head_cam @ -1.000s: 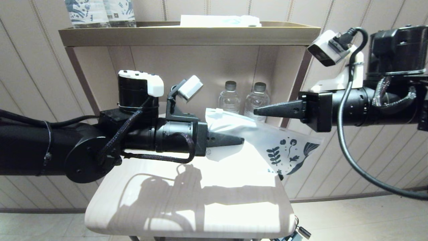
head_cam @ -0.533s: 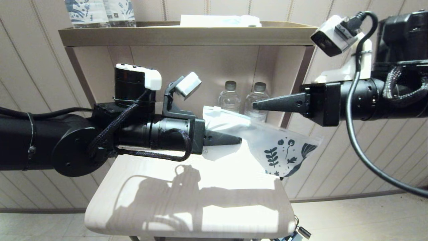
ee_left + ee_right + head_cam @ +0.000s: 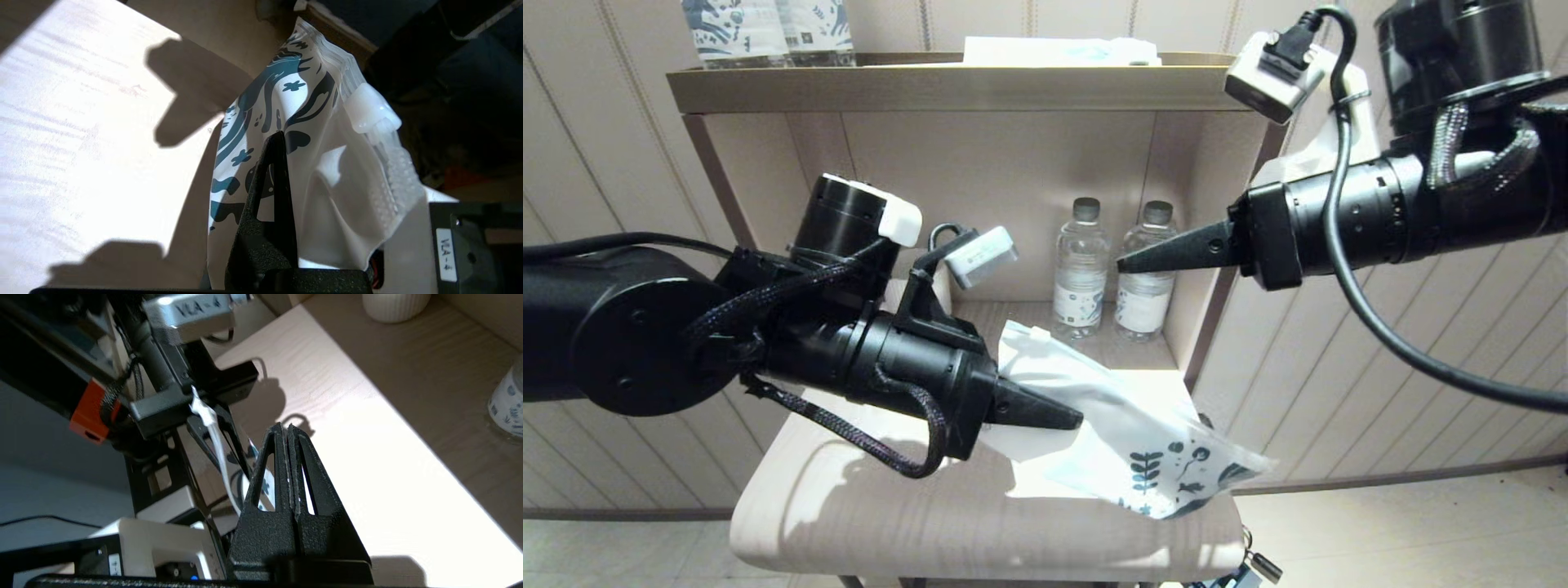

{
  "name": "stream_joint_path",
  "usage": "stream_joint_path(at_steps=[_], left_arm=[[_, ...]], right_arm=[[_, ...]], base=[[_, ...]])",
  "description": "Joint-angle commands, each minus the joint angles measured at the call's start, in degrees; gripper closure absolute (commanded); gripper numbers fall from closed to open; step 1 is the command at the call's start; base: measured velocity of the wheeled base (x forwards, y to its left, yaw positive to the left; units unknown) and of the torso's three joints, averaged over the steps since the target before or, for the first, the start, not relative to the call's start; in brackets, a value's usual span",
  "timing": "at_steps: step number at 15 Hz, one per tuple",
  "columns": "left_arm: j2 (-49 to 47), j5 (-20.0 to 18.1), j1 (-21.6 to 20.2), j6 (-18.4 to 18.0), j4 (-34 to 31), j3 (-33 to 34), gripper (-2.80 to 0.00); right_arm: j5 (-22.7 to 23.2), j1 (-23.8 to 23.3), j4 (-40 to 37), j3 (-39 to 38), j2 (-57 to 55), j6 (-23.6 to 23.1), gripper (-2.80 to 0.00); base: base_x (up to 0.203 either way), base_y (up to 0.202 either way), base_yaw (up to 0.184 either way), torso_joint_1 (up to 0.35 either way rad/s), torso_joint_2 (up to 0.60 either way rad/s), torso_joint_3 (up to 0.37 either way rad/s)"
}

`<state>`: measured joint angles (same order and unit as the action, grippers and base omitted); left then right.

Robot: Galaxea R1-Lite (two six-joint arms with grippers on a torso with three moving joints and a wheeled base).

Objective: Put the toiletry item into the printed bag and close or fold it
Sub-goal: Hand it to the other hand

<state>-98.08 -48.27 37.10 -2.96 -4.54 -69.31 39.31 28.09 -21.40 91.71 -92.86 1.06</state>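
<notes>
My left gripper (image 3: 1076, 421) is shut on the printed bag (image 3: 1143, 425), a white pouch with a dark teal leaf print at its lower end. The bag slopes down to the right, and its printed end reaches the small table (image 3: 849, 523) near the right edge. In the left wrist view the bag (image 3: 335, 171) hangs against one black finger (image 3: 274, 179), with its ribbed strip along one side. My right gripper (image 3: 1125, 265) is shut on nothing, up and to the right, well above the bag (image 3: 216, 437). The toiletry item does not show on its own.
Two clear water bottles (image 3: 1081, 269) stand in the shelf niche behind the table. On the shelf top are blue-printed bottles (image 3: 768, 28) and a flat pale packet (image 3: 1054, 51). A white ribbed cup (image 3: 394, 304) stands on the shelf.
My left arm has dipped down and tilted, lowering the bag so its printed end now droops to the table. My right gripper has stayed high, shifted slightly left, now well apart from the bag.
</notes>
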Motion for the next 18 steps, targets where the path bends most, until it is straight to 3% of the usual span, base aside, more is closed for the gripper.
stream_joint_path(at_steps=[1, 6, 7, 13, 18], left_arm=[[0.4, 0.1, -0.1, -3.2, -2.9, -1.8, 0.00], [-0.5, 0.4, -0.1, -3.5, -2.7, -2.5, 0.00], [-0.5, 0.4, -0.1, -3.5, -2.7, -2.5, 0.00], [-0.7, 0.3, -0.1, -3.5, -2.7, -2.1, 0.00], [-0.8, 0.2, -0.1, -3.3, -2.7, -2.2, 0.00]], right_arm=[[0.2, 1.0, -4.8, 3.5, -2.7, -2.4, 0.00], [-1.1, 4.2, -7.0, 5.8, -5.5, -4.9, 0.00], [-1.0, 4.2, -7.0, 6.4, -5.7, -4.9, -2.80], [-1.0, 4.2, -7.1, 6.5, -5.7, -4.8, -2.80], [-0.9, 8.6, -7.0, 5.8, -5.1, -4.9, -2.80]], base=[[0.000, 0.000, 0.000, 0.000, 0.00, 0.000], [0.000, 0.000, 0.000, 0.000, 0.00, 0.000], [0.000, 0.000, 0.000, 0.000, 0.00, 0.000], [0.000, 0.000, 0.000, 0.000, 0.00, 0.000], [0.000, 0.000, 0.000, 0.000, 0.00, 0.000]])
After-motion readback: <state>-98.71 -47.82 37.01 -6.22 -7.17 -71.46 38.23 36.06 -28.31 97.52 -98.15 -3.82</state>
